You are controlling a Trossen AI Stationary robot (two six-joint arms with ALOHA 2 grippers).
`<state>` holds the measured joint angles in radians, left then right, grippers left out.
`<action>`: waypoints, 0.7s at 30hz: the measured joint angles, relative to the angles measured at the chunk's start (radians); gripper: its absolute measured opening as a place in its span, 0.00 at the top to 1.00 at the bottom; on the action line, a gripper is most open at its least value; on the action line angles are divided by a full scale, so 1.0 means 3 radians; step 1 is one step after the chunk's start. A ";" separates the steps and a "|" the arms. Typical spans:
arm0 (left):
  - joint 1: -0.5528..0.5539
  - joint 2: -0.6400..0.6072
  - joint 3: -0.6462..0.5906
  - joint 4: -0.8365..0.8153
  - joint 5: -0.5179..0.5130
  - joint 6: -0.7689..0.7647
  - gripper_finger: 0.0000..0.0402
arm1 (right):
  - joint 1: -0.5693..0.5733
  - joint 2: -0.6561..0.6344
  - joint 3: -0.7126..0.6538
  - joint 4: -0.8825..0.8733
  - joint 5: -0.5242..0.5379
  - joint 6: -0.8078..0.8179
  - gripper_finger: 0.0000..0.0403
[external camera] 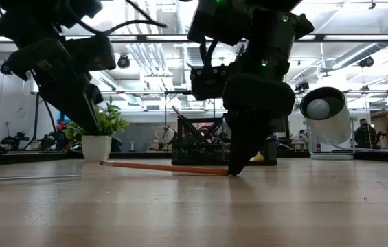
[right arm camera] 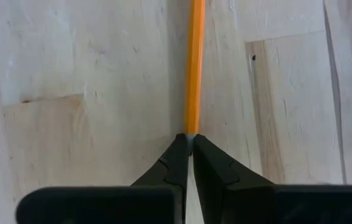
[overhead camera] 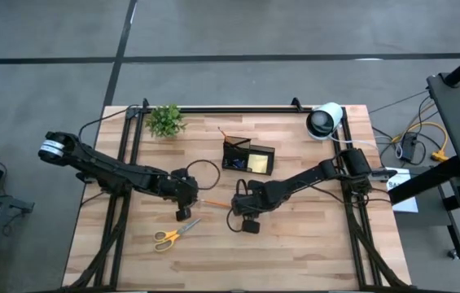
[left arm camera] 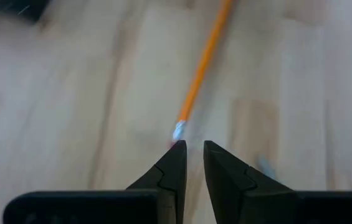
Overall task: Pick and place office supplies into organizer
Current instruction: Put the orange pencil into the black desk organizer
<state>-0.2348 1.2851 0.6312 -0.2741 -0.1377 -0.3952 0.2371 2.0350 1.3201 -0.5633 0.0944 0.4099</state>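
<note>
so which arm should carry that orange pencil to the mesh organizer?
Right. The right hand is already closed on one end of the orange wooden pencil and is nearer the black mesh organizer. The left hand is only beside the other end, gripping nothing.

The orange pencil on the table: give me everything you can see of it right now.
The orange pencil is a long, thin stick with a pale metal band at its eraser end, lying flat on the wooden table in front of the organizer. The right gripper is shut on its other end at table level. The left gripper, slightly open, sits just short of the eraser end without touching it.
</note>
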 joint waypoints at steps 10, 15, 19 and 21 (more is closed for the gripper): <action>0.0004 0.0518 0.0025 0.0484 -0.0041 0.0556 0.87 | 0.0000 0.0000 0.0000 0.0011 0.0004 0.0001 0.98; 0.0005 0.0574 0.0024 0.0478 -0.0068 0.0564 0.73 | 0.0000 0.0000 0.0000 0.0021 0.0004 -0.0004 0.98; 0.0004 0.0550 0.0019 0.0476 -0.0067 0.0699 0.63 | 0.0000 0.0002 -0.0001 0.0065 0.0008 -0.0010 0.98; 0.0008 0.0558 0.0018 0.0460 -0.0064 0.0754 0.60 | 0.0000 0.0003 -0.0001 0.0080 0.0008 -0.0009 0.98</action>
<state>-0.2324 1.4524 0.6365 -0.1361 -0.1568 -0.1691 0.2371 2.0357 1.3197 -0.5394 0.0967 0.4072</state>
